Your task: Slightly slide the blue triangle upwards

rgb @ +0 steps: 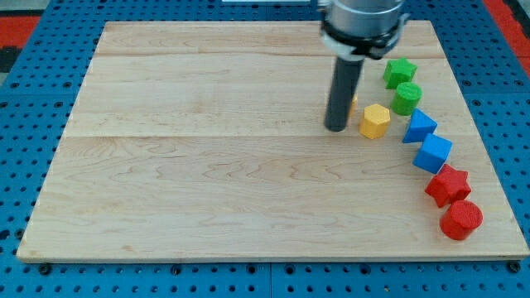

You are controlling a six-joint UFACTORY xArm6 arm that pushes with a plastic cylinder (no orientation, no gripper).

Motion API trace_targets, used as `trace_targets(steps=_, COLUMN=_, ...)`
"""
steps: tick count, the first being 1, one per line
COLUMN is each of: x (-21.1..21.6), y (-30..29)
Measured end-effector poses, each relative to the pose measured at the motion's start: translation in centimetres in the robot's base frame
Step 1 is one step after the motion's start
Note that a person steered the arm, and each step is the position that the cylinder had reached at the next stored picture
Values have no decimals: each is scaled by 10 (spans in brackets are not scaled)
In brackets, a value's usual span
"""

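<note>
End effector: my tip (336, 127) bare, holding nothing, left of yellow hexagon (374, 121) | blue triangle (419, 127) near desk (207, 165) right edge | step: approach | next: get below triangle, nudge toward top edge.

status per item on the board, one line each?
my tip: on the board, left of the yellow hexagon, apart from it
yellow hexagon: flat, free
yellow block: mostly hidden behind the rod
green star: touching green cylinder
green cylinder: upright
blue triangle: untouched, touching blue cube
blue cube: flat
red star: touching red cylinder
red cylinder: upright, near the board's edge
</note>
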State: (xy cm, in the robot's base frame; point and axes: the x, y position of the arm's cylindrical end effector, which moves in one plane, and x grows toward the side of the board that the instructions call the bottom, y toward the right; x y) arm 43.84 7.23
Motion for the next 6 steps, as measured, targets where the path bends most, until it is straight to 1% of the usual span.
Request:
trace_targets(steps=1, x=33, y=-9)
trace_targets(steps=3, x=34, y=104)
trace_targets(steps=4, x=34, y=114)
trace_targets(steps=6, x=29, y=106)
